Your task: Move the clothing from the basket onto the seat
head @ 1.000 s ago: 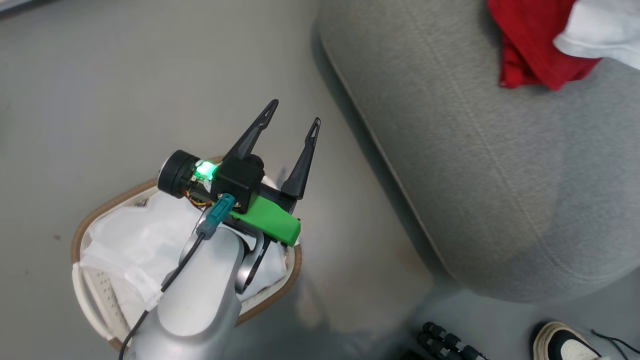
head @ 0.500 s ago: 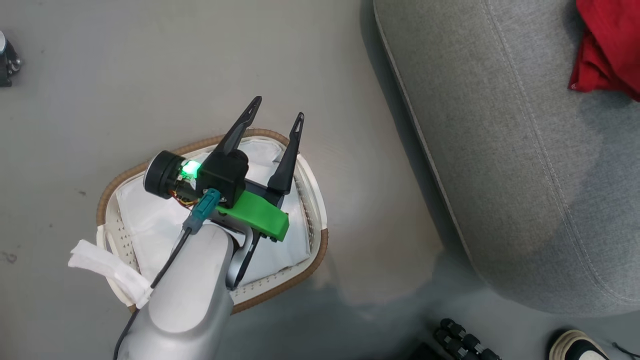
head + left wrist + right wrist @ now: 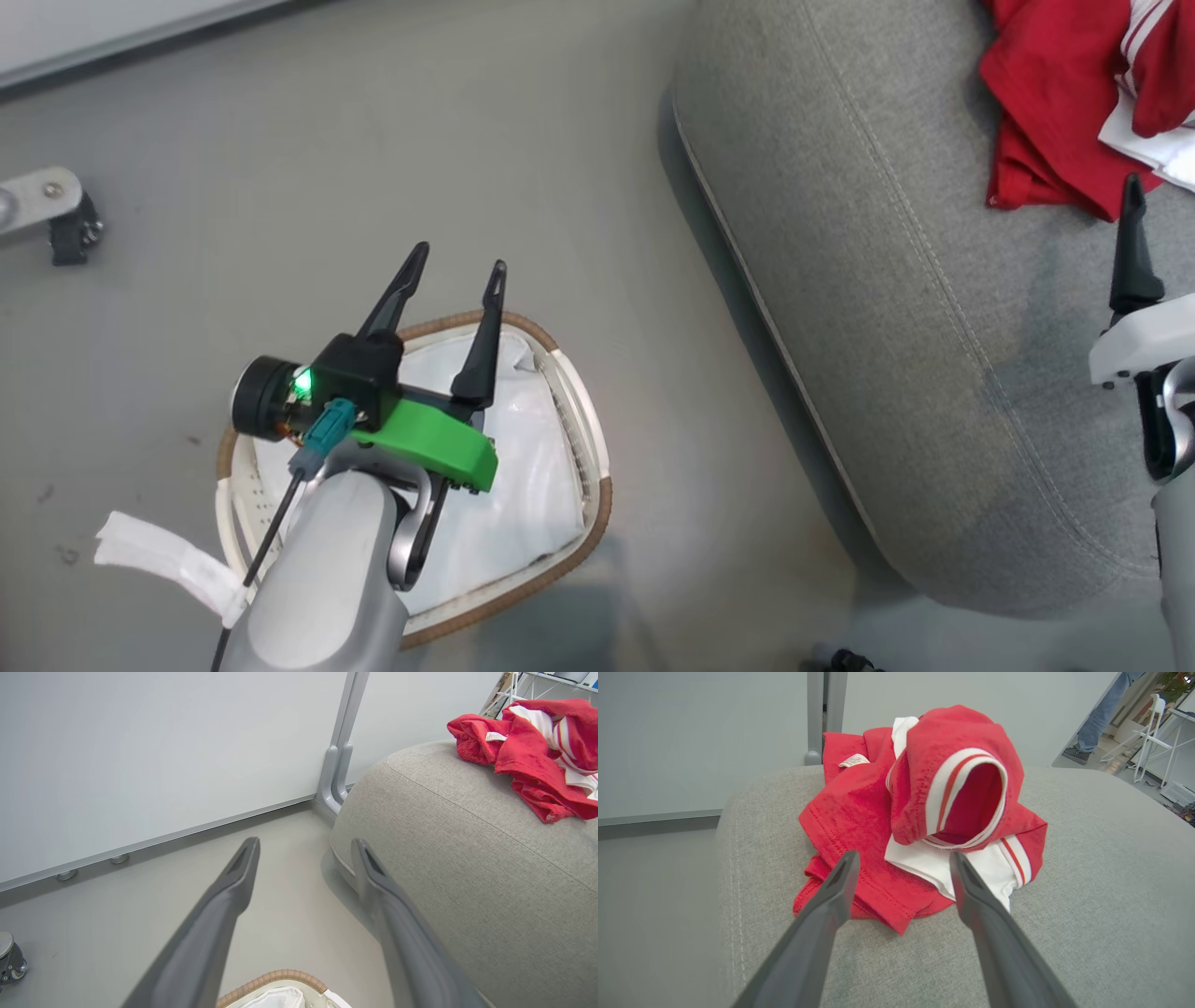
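Observation:
The clothing (image 3: 878, 826), a crumpled heap of red and white garments with striped trim, lies on the grey seat (image 3: 1087, 882). My right gripper (image 3: 903, 856) is open just short of the heap, with nothing between its fingers. One right finger (image 3: 1132, 243) shows below the clothing (image 3: 1055, 121) on the seat (image 3: 887, 327). My left gripper (image 3: 459, 257) hangs open and empty over the basket (image 3: 597, 504), in which I see just its white liner. The left wrist view has the left gripper (image 3: 304, 843) above the basket rim (image 3: 271, 980), beside the seat (image 3: 467, 858) and the clothing (image 3: 528, 751).
A white strip on my left arm's cable sticks out at the basket's left side, above the grey floor. A metal foot with a caster (image 3: 47, 215) stands at the far left. A wall panel with a grey post (image 3: 336, 765) is behind the seat. A person's leg (image 3: 1101, 709) is far off.
The head camera has swung, so the whole picture shifted. My right gripper has opened, and one of its fingers now shows at the right edge. The left gripper stays open over the basket.

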